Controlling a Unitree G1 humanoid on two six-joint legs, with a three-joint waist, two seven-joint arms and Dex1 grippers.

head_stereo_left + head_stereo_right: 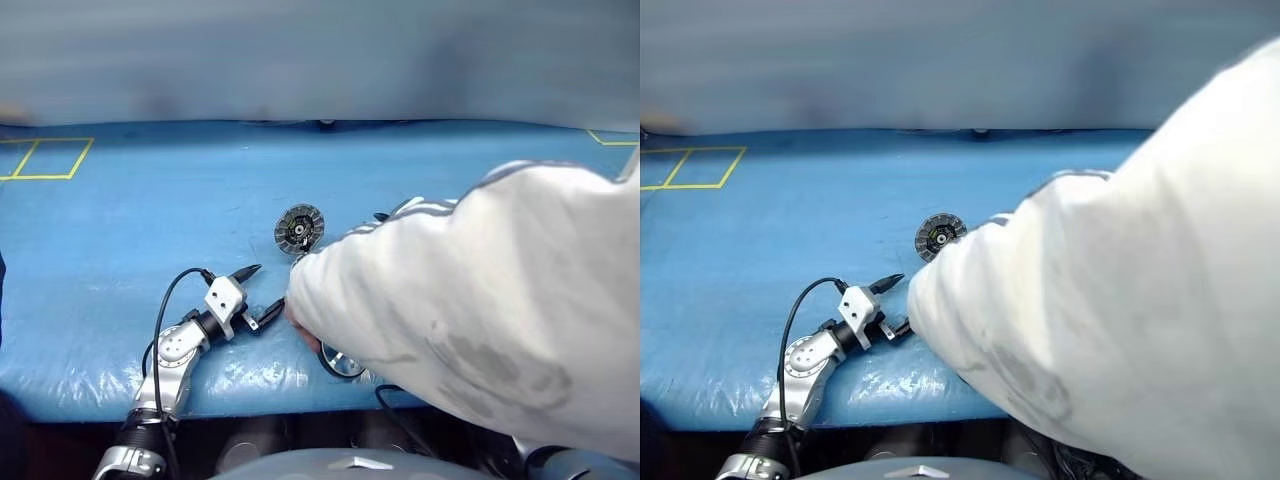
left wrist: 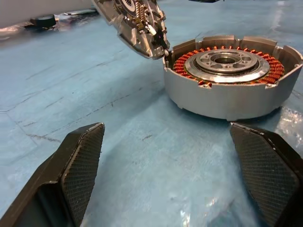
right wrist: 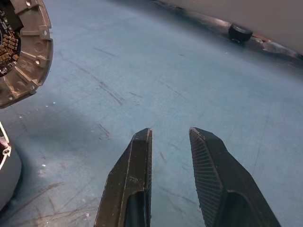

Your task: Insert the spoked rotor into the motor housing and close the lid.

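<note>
The left gripper (image 2: 165,179) is standing wide open, empty, facing the motor housing (image 2: 232,90); the right gripper (image 3: 170,156) is hanging narrowly parted, empty; the upright lid (image 2: 135,26) is at risk of dropping shut before the rotor is seated.

Person's white sleeve (image 1: 480,300) blankets the right side; bare blue mat (image 1: 120,230) lies free left of the raised ribbed grey lid (image 1: 299,228).

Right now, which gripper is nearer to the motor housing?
Left, it seems. The left gripper faces the motor housing just ahead; the right gripper points past it, housing at its side.
</note>
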